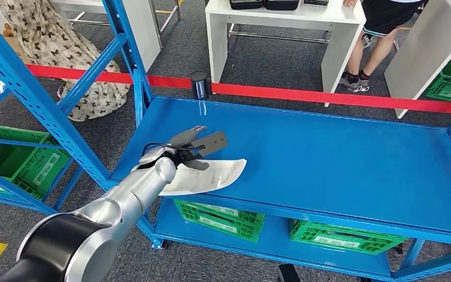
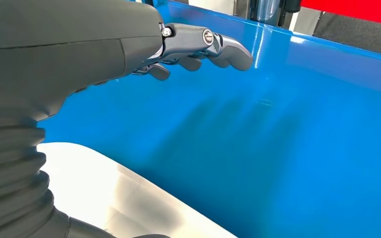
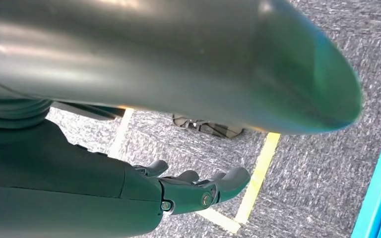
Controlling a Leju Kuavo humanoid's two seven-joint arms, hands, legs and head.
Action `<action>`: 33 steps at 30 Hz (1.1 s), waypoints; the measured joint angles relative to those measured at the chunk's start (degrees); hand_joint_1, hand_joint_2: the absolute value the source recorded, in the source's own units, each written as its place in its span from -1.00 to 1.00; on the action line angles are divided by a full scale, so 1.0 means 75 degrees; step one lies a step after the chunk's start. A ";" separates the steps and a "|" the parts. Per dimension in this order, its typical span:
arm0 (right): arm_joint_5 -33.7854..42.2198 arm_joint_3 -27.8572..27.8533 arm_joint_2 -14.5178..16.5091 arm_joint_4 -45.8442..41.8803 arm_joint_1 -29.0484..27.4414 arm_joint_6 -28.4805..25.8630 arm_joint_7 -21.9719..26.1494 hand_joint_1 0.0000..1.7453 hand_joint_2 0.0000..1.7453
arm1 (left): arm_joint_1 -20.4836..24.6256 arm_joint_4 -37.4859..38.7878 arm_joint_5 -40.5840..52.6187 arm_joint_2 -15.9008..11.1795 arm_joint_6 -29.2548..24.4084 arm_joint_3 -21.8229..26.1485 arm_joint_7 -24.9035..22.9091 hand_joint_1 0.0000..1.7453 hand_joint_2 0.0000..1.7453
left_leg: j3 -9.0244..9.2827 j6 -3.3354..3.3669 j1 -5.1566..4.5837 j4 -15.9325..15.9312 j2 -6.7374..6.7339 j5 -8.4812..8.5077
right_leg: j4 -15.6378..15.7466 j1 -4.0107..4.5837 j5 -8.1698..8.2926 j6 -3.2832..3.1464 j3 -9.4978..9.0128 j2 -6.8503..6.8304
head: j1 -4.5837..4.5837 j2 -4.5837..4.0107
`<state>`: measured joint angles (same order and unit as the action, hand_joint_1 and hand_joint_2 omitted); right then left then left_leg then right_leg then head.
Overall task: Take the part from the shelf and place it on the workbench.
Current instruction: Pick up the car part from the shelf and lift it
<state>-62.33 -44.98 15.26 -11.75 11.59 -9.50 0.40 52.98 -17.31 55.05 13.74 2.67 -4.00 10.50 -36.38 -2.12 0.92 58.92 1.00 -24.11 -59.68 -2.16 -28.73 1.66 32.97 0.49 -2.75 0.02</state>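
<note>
On the blue shelf (image 1: 329, 158), our left robot hand (image 1: 189, 150) hovers open-fingered over the white part (image 1: 211, 176); our right robot hand (image 3: 198, 191) hangs empty.

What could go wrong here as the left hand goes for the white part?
The white part lies at the blue shelf's front edge, so a push from the left hand could tip it off. Its flat, smooth surface gives the open fingers little to grip, so it may slip.

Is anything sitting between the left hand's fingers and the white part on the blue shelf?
Nothing. In the left wrist view, the fingers hover above bare blue shelf, with the white part under the wrist.
</note>
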 joint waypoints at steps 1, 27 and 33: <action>-0.0012 0.0000 -0.0005 0.0000 -0.0001 0.0000 -0.0020 -1.00 -1.00 | -0.0011 0.0000 -0.0018 -0.0001 -0.0005 0.0000 0.0007 -1.00 1.00 | 0.0000 0.0000 0.0000 0.0000 0.0000 0.0000 | 0.0000 0.0000 0.0000 0.0000 0.0000 0.0000 | 0.0000 0.0000; -0.0054 0.0000 -0.0063 -0.0001 0.0019 -0.0030 0.0044 -1.00 -1.00 | -0.0035 -0.0042 -0.0219 0.0262 -0.0047 0.0050 0.0538 -1.00 1.00 | -0.0001 0.0003 -0.0003 0.0003 0.0000 -0.0002 | 0.0001 -0.0002 0.0003 0.0004 0.0000 0.0000 | 0.0000 0.0000; -0.0080 0.0000 -0.0076 -0.0001 0.0005 0.0003 -0.0005 -1.00 -1.00 | 0.0021 -0.0060 -0.0219 0.0244 -0.0090 0.0050 0.0471 -1.00 0.00 | -0.0001 0.0003 -0.0003 0.0003 0.0000 -0.0002 | 0.0001 -0.0002 0.0003 0.0004 -0.0001 -0.0001 | 0.0000 0.0000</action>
<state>-62.93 -44.98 14.69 -11.76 11.63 -9.48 0.37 53.14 -17.76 53.40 15.57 1.99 -3.63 14.04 -36.39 -2.10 0.91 58.94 1.00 -24.12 -59.67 -2.18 -28.71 1.69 32.96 0.49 -2.75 0.02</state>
